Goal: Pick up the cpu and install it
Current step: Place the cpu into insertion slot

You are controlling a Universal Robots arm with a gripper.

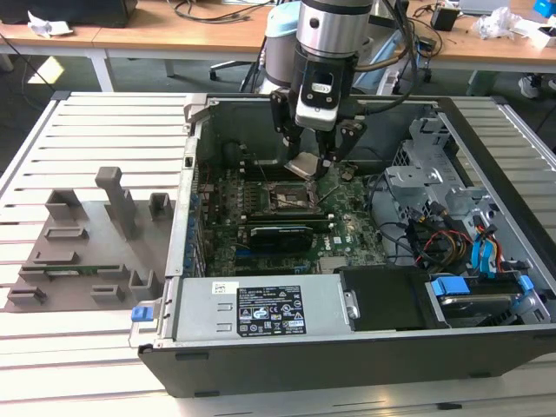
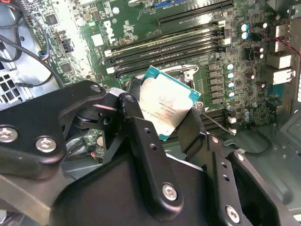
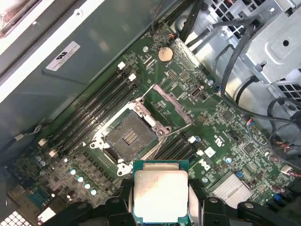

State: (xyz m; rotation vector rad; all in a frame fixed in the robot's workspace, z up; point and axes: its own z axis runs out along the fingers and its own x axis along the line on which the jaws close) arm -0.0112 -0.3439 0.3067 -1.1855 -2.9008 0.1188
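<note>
Silvery-grey cpu (image 3: 160, 195) gripped in your gripper (image 3: 160, 203), above the open socket.

Your jaws are clamped on two opposite edges of the cpu, with its metal plate facing the first wrist camera; in the second wrist view it sits tilted between the black fingers (image 2: 141, 136). You have it in the air inside the computer case (image 1: 347, 360), over the green motherboard (image 3: 221, 141). The black-framed socket (image 3: 130, 136) lies near the chip in the first wrist view, with its load plate (image 3: 169, 101) swung open. Memory slots (image 3: 91, 110) run along either side of the socket. In the exterior view a long black expansion card (image 1: 280, 234) sits between the socket and the power supply (image 1: 261, 308). A grey fixture (image 1: 87, 234) rests on the slatted table (image 1: 104, 365) at the exterior view's left.
</note>
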